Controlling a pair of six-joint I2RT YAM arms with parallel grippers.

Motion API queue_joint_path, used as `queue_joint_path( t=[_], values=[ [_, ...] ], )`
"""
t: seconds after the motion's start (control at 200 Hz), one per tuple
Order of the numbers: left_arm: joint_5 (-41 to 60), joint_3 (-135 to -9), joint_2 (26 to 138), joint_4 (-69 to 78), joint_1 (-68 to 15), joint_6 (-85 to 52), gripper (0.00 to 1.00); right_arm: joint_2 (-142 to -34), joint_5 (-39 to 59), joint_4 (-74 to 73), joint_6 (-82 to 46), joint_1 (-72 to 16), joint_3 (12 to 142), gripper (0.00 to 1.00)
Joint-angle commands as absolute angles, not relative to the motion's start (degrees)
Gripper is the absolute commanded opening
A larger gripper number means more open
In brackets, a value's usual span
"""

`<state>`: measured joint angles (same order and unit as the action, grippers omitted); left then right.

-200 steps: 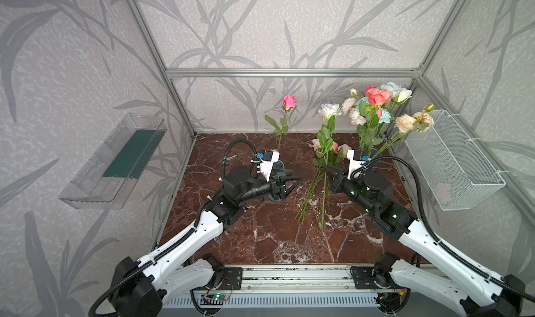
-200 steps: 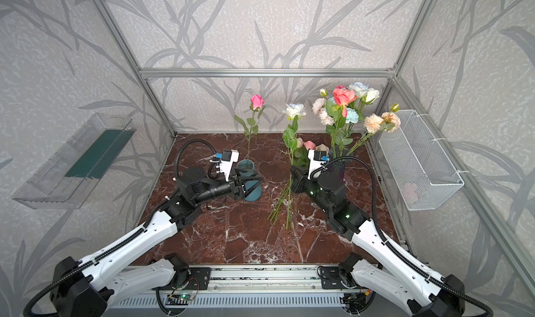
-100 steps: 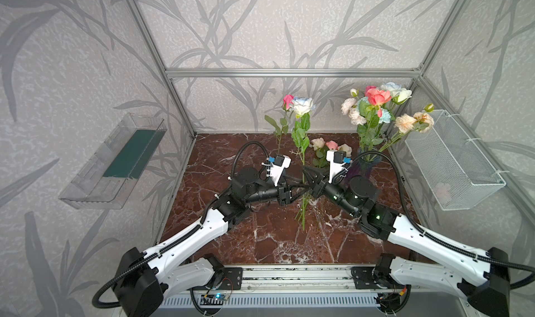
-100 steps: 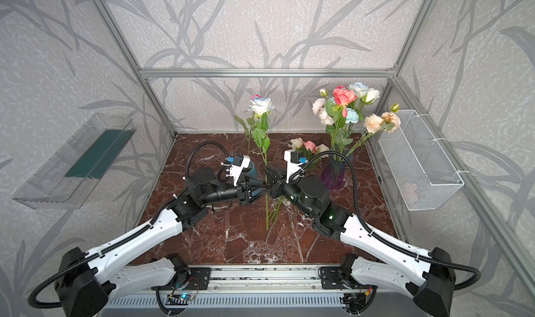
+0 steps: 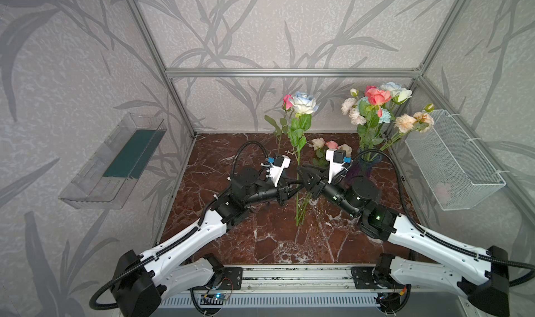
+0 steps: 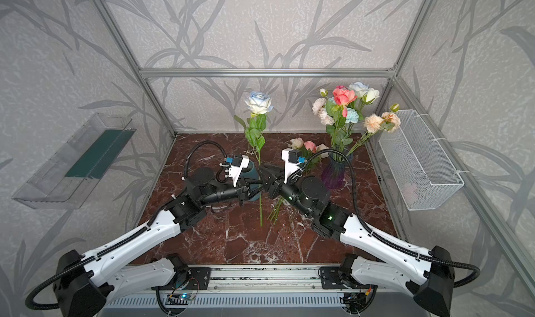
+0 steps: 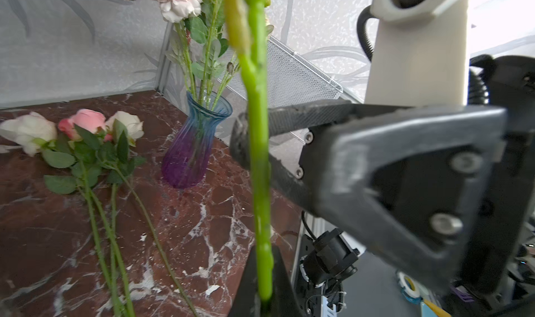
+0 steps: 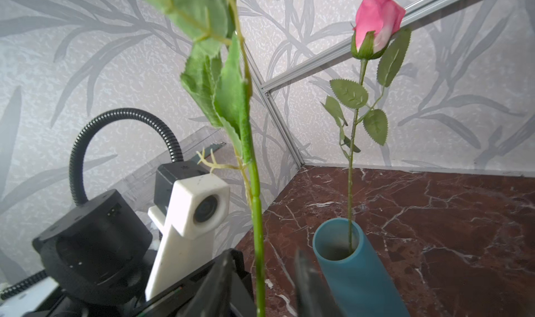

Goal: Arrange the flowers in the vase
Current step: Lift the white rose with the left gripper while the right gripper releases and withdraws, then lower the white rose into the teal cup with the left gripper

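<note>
Rose (image 5: pixel 303 102), pale blue-white, upright, green stem (image 7: pixel 257 156) pinched by left gripper (image 5: pixel 296 182); right gripper (image 5: pixel 301 175) jaws apart.

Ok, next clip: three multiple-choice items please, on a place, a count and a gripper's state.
1. Where is the pink rose?
A. in the teal vase
B. in the wire basket
C. lying flat

2. How many flowers lie on the table?
A. one
B. three
C. six

3. The left gripper is:
A. wide open and empty
B. shut on the white-blue rose
C. shut on a vase rim

1 A: its stem drops into the vase mouth in the right wrist view.
2 B: cream, pink and white blooms lie together.
3 B: that rose's stem runs into its closed jaws.
</note>
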<state>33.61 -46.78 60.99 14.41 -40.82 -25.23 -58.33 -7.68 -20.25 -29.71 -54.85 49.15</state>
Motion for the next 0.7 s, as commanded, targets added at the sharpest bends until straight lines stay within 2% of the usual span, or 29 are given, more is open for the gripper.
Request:
queue_joint_path(
  t=[0.0,0.145,0.28,0.54,0.695],
  values=[
    [23.44,-49.75,56.89,10.66,-40.70,-16.43,0.00,-53.58,-10.71,-19.18,-27.13,-55.11,50.24,0.48],
    [4.70,-55.89,55.82,7.72,-40.69,-4.68,0.00,-48.31,-17.44,-18.11,-24.98,-55.10,46.72,0.51],
    [-8.19,-57.73,60.79,13.39,-40.25,5.70,0.00,-45.33,-20.67,-18.46,-25.50,-55.06,42.94,0.52],
    [-7.50,-59.89,69.22,21.44,-35.47,5.40,0.00,-40.29,-21.99,-14.44,-24.88,-54.98,40.40,0.53],
    [-4.32,-61.61,72.06,20.76,-31.83,1.10,0.00,-38.00,-22.48,-12.55,-24.18,-54.93,39.45,0.53]
  ],
)
